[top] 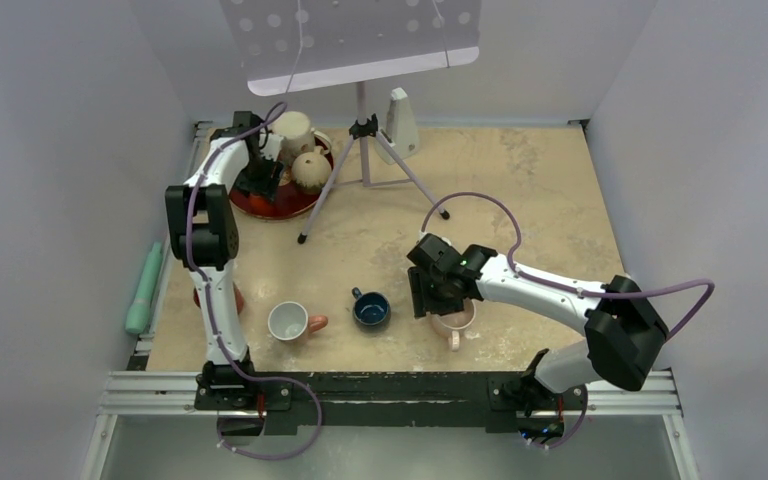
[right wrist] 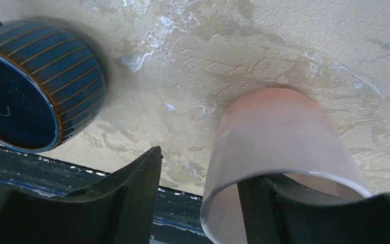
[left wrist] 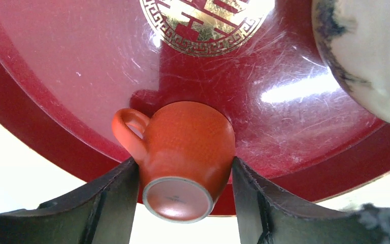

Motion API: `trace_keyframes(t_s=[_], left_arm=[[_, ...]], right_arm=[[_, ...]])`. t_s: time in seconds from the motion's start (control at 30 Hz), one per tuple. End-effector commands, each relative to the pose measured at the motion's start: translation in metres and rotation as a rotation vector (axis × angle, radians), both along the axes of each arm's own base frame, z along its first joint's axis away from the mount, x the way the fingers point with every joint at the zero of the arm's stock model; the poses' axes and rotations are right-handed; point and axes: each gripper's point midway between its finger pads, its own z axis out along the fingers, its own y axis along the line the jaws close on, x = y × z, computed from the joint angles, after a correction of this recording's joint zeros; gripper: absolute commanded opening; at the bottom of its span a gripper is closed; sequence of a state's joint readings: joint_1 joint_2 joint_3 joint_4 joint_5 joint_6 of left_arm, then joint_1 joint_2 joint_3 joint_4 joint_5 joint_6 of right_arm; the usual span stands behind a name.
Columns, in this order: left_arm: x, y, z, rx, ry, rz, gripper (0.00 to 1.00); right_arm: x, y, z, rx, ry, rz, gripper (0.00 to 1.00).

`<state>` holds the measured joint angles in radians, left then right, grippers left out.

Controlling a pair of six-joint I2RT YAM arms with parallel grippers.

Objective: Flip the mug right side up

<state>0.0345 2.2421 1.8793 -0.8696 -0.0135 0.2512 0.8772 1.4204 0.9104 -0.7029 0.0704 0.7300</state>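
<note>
A small orange mug sits upside down on the red tray, its pale base facing the left wrist camera and its handle to the left. My left gripper is closing on it, one finger on each side. In the top view that gripper is over the tray at the back left. A pink mug stands mouth up on the table. My right gripper is open over it, with one finger inside the mug and the other clear of its wall. The top view shows this mug under the right gripper.
Two pale mugs share the tray, one showing in the left wrist view. A blue striped mug and a white mug stand upright near the front. A tripod stand is at the back, and a green tool lies at the left edge.
</note>
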Motion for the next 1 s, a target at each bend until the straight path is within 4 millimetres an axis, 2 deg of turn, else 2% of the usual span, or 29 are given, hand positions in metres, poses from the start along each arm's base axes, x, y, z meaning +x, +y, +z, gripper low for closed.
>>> trace_keyframes(t_s=[0.0, 0.03, 0.07, 0.1, 0.13, 0.3, 0.37, 0.47, 0.63, 0.73, 0.8, 0.83, 0.87, 0.97], left_arm=[[-0.005, -0.003, 0.002, -0.005, 0.034, 0.003, 0.56], [-0.006, -0.003, 0.003, -0.004, 0.031, 0.003, 0.47], [-0.005, -0.003, 0.004, -0.003, 0.020, 0.005, 0.33], [-0.005, -0.003, 0.005, -0.003, 0.013, 0.008, 0.11], [-0.005, -0.003, 0.009, -0.005, 0.003, 0.013, 0.00], [-0.008, -0.007, 0.040, -0.072, -0.044, 0.018, 0.00], [-0.012, -0.010, 0.057, -0.125, -0.069, 0.029, 0.00], [-0.019, -0.015, 0.076, -0.195, -0.101, 0.039, 0.00], [-0.035, -0.023, 0.095, -0.239, -0.133, 0.014, 0.00], [-0.044, -0.031, 0.103, -0.283, -0.140, 0.007, 0.00], [-0.051, -0.039, 0.113, -0.324, -0.142, 0.007, 0.00], [-0.055, -0.044, 0.118, -0.350, -0.145, 0.009, 0.00], [-0.060, -0.049, 0.124, -0.378, -0.149, 0.012, 0.00], [-0.079, -0.069, 0.149, -0.484, -0.160, 0.004, 0.00]], right_arm=[[0.015, 0.008, 0.016, 0.023, -0.074, -0.002, 0.58], [0.015, 0.009, 0.017, 0.028, -0.077, -0.002, 0.58], [0.015, 0.009, 0.019, 0.031, -0.080, -0.002, 0.58], [0.016, 0.009, 0.019, 0.029, -0.082, 0.001, 0.58], [0.017, 0.009, 0.021, 0.027, -0.085, 0.003, 0.58], [0.027, 0.014, 0.045, 0.049, -0.139, 0.005, 0.61], [0.030, 0.018, 0.058, 0.078, -0.165, 0.005, 0.65], [0.032, 0.022, 0.073, 0.119, -0.195, 0.011, 0.78], [0.040, 0.029, 0.094, 0.172, -0.258, 0.030, 0.80], [0.050, 0.042, 0.115, 0.224, -0.316, 0.057, 0.81], [0.059, 0.062, 0.140, 0.327, -0.392, 0.114, 0.81], [0.063, 0.078, 0.160, 0.418, -0.445, 0.150, 0.81], [0.067, 0.101, 0.189, 0.560, -0.516, 0.196, 0.81], [0.067, 0.138, 0.245, 0.818, -0.652, 0.304, 0.82]])
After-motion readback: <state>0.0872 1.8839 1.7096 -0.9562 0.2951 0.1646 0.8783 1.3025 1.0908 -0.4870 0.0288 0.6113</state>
